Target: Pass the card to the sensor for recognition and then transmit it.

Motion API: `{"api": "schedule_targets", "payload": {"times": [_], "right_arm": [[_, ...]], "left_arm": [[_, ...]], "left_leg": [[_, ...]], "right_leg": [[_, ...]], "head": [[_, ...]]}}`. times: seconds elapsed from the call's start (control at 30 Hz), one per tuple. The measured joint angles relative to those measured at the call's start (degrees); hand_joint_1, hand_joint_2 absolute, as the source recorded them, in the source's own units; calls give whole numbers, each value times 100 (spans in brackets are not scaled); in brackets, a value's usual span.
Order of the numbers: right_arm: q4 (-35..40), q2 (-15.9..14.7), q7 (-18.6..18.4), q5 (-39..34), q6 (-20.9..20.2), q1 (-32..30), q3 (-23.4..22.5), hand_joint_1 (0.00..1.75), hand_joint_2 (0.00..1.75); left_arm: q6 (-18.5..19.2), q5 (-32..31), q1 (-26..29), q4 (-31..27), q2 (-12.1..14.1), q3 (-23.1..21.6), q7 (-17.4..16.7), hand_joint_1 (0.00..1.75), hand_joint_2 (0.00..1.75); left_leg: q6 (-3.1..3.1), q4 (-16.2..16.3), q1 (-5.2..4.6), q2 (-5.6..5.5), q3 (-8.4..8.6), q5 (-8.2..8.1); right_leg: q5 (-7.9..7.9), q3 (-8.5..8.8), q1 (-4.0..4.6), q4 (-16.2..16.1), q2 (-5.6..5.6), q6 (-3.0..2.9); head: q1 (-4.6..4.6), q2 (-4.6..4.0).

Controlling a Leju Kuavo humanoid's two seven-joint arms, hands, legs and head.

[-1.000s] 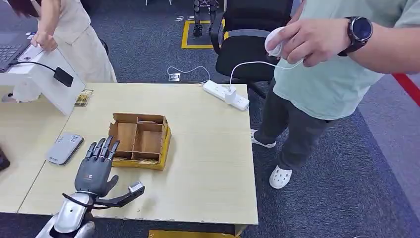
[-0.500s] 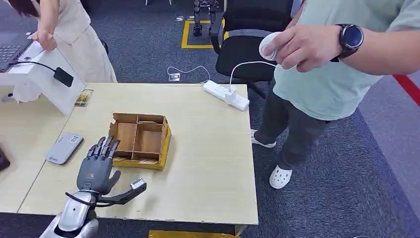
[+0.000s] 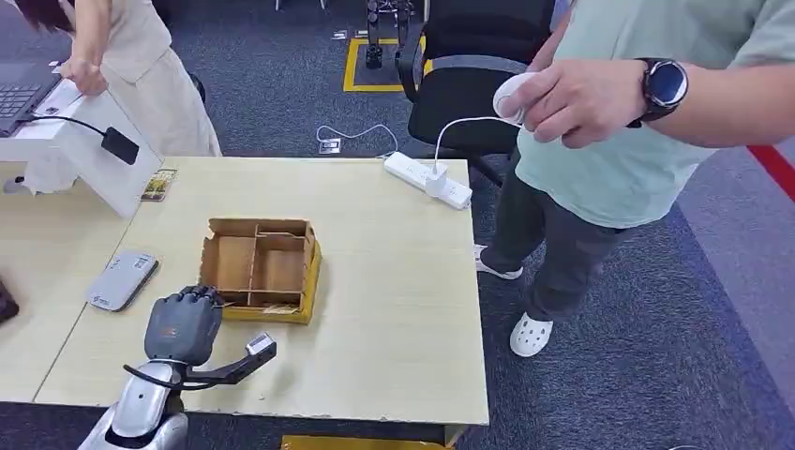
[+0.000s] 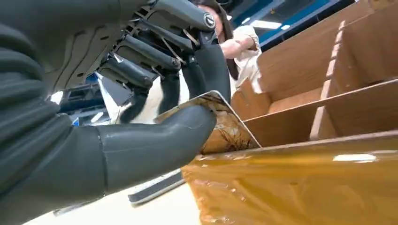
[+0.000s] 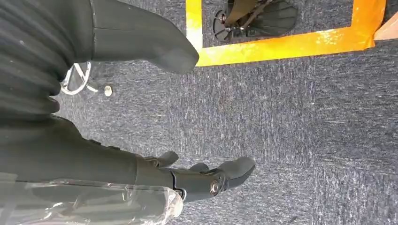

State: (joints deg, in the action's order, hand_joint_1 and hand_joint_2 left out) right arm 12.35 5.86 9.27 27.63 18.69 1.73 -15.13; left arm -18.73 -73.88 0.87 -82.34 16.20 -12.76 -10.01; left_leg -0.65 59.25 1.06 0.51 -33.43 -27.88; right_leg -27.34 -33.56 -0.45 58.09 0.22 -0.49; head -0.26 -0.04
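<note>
Card [image 4: 220, 119] sits pinched between the thumb and the dark fingers of the left hand [image 3: 183, 323], at the near-left corner of the cardboard box [image 3: 262, 267], which stands on the table [image 3: 394, 309] towards its left edge. Judging from this, the pick-up is done or nearly so: the card's edge appears raised above the box wall in the left wrist view, though I cannot tell whether it is fully clear of its compartment. Presenting it to the sensor and handing it on are both left; the grey device [image 3: 122, 279] lying flat near the table's left edge, just beside the box, is probably that sensor. The box's wooden-brown compartments look bare from the head view. The right hand [image 5: 206, 180] hangs over the carpet, fingers loosely apart, holding nothing. A person [image 3: 637, 141] stands off the table's right edge.
</note>
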Motion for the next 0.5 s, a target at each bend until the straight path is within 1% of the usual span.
{"api": "schedule_targets", "payload": {"times": [0.03,0.07,0.17,0.2,0.23,0.27,0.37,0.5], "right_arm": [[2,0,0,0,0,-2,-7,0,175],[2,2,0,0,0,-3,-9,0,175],[2,4,18,15,0,-7,-17,0,175],[2,7,17,17,0,-7,-26,0,175],[2,7,26,17,2,-8,-44,0,175],[4,11,33,17,2,-9,-57,0,175],[9,17,50,28,2,-13,-79,0,175],[9,22,79,66,-7,-13,-94,0,175]], "left_arm": [[-2,0,0,0,-7,2,0,131,175],[-4,2,1,0,-9,4,2,124,175],[-4,57,3,0,-11,7,15,143,175],[-2,77,7,0,-17,7,17,154,175],[0,85,13,0,-26,9,17,168,175],[0,98,25,0,-31,9,26,175,175],[-48,179,63,0,-50,11,87,175,175],[-223,359,95,-4,-46,50,240,175,175]], "left_leg": [[0,0,0,0,0,0],[0,0,0,0,0,0],[0,0,0,0,0,0],[0,0,0,0,0,0],[0,0,0,0,0,0],[0,0,0,0,0,0],[0,0,0,0,1,0],[0,0,0,-1,1,0]], "right_leg": [[0,0,0,0,0,0],[0,0,0,0,0,0],[0,0,0,0,-1,0],[0,1,0,0,-1,0],[0,1,0,0,-1,0],[0,1,0,1,-1,0],[0,2,0,1,-1,0],[0,2,0,1,-1,0]], "head": [[0,0],[0,0],[0,0],[0,0],[0,0],[0,0],[0,0],[0,0]]}}
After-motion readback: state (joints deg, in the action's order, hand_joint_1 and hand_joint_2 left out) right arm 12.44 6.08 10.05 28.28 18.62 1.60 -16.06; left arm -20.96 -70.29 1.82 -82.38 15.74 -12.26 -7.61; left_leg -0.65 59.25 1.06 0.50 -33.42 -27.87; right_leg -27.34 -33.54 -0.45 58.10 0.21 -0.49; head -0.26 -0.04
